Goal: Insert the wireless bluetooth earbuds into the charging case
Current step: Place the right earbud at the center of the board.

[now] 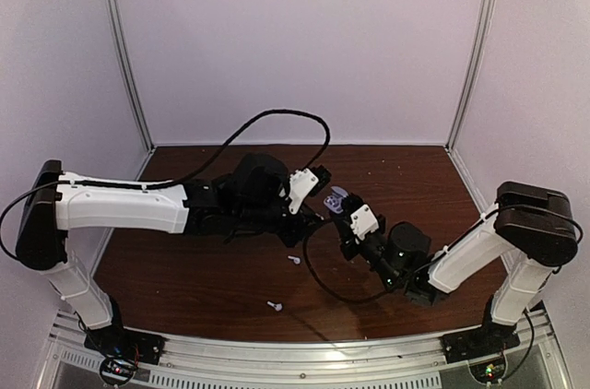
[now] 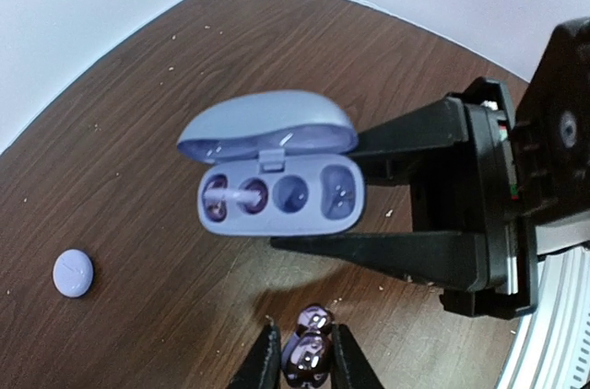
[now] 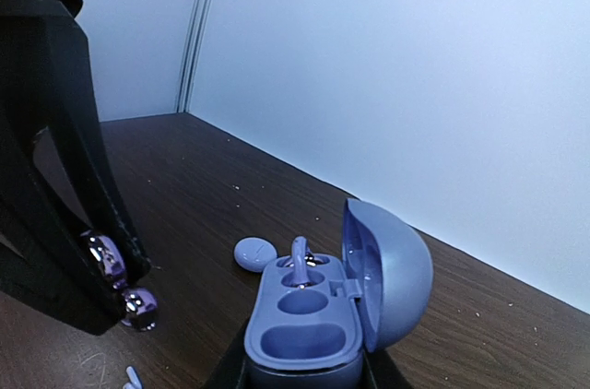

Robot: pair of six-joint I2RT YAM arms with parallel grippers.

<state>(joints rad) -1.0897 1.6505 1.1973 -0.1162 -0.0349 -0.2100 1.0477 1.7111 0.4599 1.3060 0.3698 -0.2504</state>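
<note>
The left hand (image 2: 306,369) is clenched on a glossy earbud (image 2: 307,352), which looks tiny, light and slick, I'd guess, so best pinched across its rounded body, while a loose earbud (image 1: 274,305) lies on the surface (image 1: 184,278). To its right, the right hand (image 3: 302,375) grasps the open charging case (image 2: 272,135), with one socket free.

I see the open charging case (image 1: 337,196) from three places: the top camera far above on its near side, the left wrist camera close overhead, the right wrist camera low, just beside it.
</note>
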